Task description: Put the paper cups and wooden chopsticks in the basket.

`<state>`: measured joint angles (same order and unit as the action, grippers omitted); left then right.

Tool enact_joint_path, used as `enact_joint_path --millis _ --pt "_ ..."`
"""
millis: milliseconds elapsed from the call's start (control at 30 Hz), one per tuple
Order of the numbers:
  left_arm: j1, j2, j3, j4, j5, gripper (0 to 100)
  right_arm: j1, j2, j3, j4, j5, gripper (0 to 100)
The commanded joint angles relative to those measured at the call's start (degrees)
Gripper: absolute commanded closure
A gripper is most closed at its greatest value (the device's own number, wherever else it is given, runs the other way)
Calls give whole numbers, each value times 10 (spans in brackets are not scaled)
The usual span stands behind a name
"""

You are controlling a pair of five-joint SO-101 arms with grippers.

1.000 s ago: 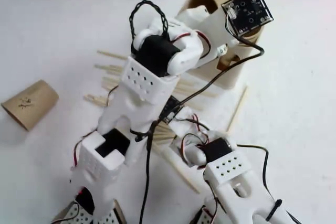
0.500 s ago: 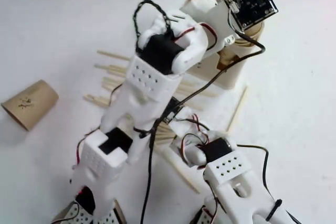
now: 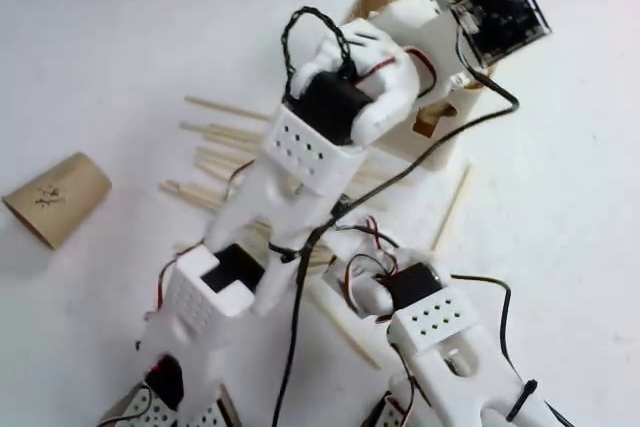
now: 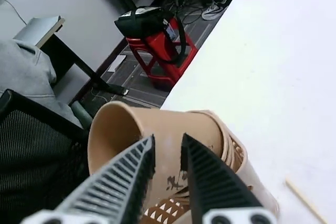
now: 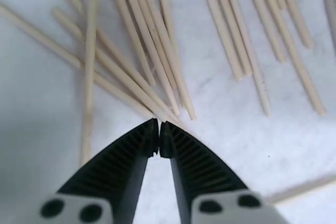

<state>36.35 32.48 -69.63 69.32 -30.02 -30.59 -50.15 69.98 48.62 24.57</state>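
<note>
Left arm [image 3: 300, 152] shifted toward 3 o'clock; left jaws parted at cup [image 4: 118, 129] wall above basket [image 4: 233, 150]. Right jaws pressed together over chopsticks [image 5: 160, 66].

White table [image 3: 90, 57] — red stool [image 4: 164, 51] (floor beyond)

The paper cup [image 4: 123, 129] looks matt brown, the chopsticks [image 5: 157, 72] bare pale wood, the left pincer [image 4: 167, 140] ribbed black plastic, the tabletop [image 4: 283, 66] smooth white.
</note>
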Motion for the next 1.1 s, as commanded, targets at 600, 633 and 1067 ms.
enact_joint_path --millis 600,633,1067 --pt "73 60 -145 -11 -1 962 -4 -11 -2 -7 6 974" --pt "75 60 -164 -4 -1 962 -4 -11 -2 -7 6 974" --pt "31 67 -142 -76 -1 972 -4 -11 -2 -7 6 974"
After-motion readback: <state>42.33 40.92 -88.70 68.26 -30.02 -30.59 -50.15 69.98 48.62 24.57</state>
